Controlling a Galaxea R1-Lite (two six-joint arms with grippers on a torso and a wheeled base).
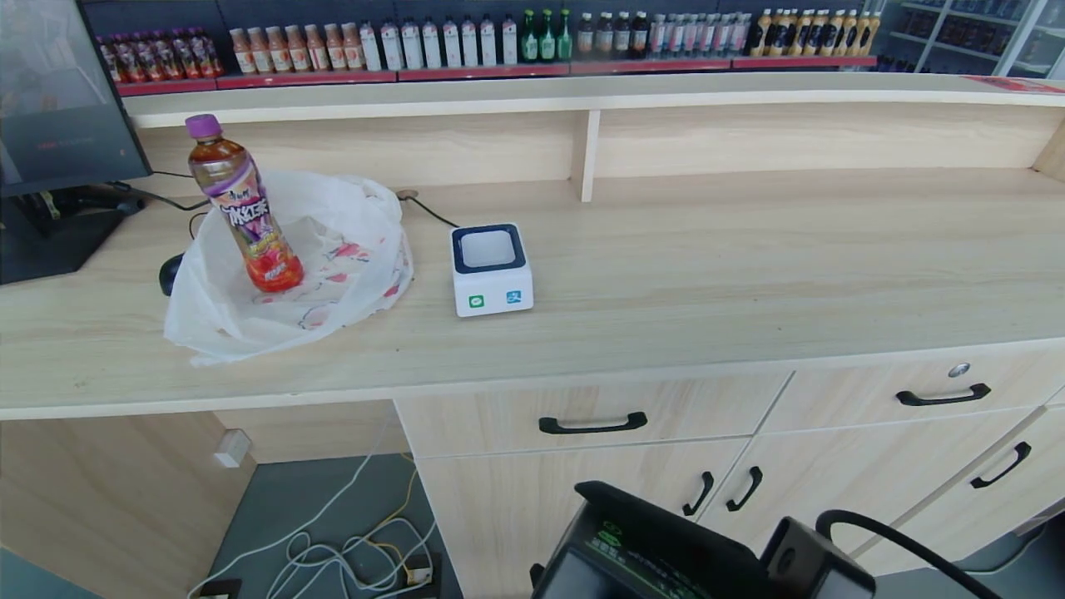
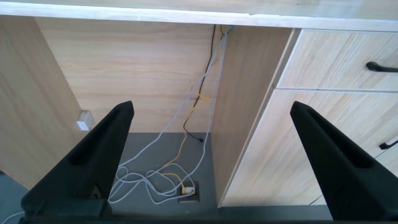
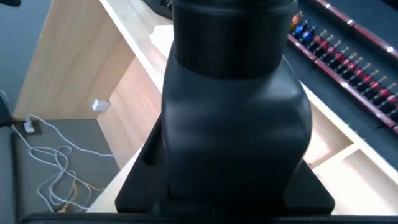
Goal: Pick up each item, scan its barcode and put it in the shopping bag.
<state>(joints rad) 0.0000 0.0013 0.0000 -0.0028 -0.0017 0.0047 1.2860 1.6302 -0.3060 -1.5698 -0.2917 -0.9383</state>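
A tea bottle [image 1: 245, 208] with a purple cap stands upright in the crumpled white shopping bag [image 1: 333, 274] on the left of the wooden counter [image 1: 707, 266]. To the bag's right sits the white barcode scanner [image 1: 491, 268], its dark-rimmed window facing up. My left gripper [image 2: 211, 106] is open and holds nothing. It hangs below the counter's edge and faces the cabinet front and the floor cables [image 2: 155, 180]. A large black form [image 3: 230, 118] blocks most of the right wrist view.
A monitor [image 1: 58, 100] and a black mouse [image 1: 170, 273] sit at the counter's far left. A raised ledge [image 1: 582, 104] runs along the back, with shelves of bottles [image 1: 499, 42] behind it. Drawers with black handles [image 1: 592, 424] lie under the counter.
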